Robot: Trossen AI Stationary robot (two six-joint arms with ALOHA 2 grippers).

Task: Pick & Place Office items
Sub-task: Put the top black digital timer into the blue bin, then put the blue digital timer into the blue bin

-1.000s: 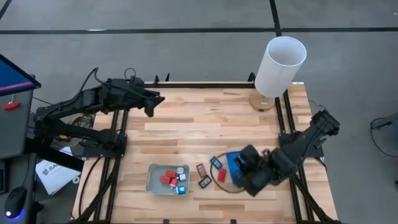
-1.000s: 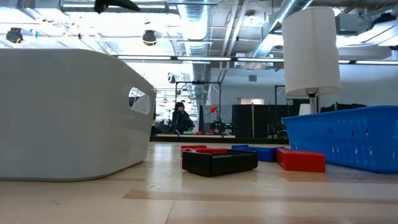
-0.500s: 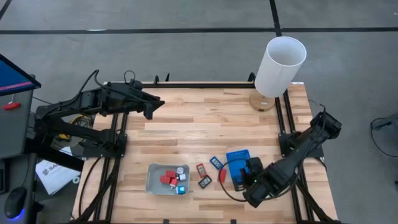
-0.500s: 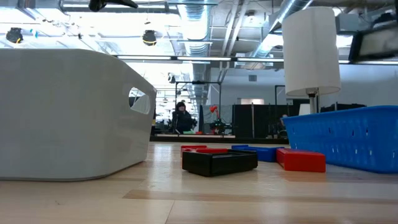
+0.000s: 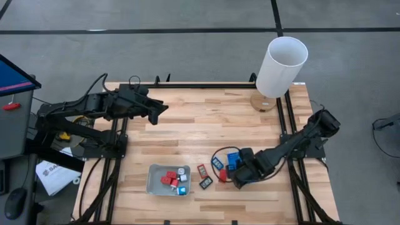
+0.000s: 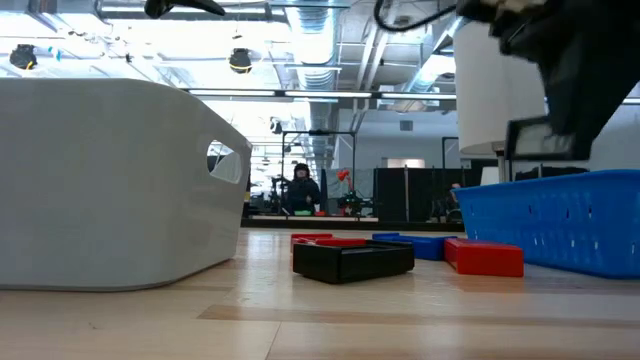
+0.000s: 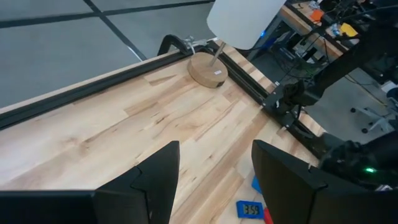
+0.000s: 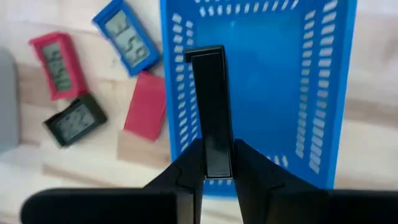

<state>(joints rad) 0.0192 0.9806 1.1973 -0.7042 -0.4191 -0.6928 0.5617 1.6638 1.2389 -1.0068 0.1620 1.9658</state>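
My right gripper (image 8: 214, 167) pinches a thin black item (image 8: 211, 112) over the blue tray (image 8: 261, 81). I should stay above the middle, then let go. My left gripper (image 7: 214, 174) waits far left, jaws apart.

Surfaces and finishes

Table (image 5: 206, 125): pale wood planks, matt, black metal frame. Blue tray (image 8: 267, 87): perforated plastic, slight sheen. Grey tray (image 6: 110, 180): smooth matt plastic. Black item (image 8: 211, 112): glossy plastic, between matt dark fingers (image 8: 186, 174). Lamp base (image 7: 208, 68): smooth wood.
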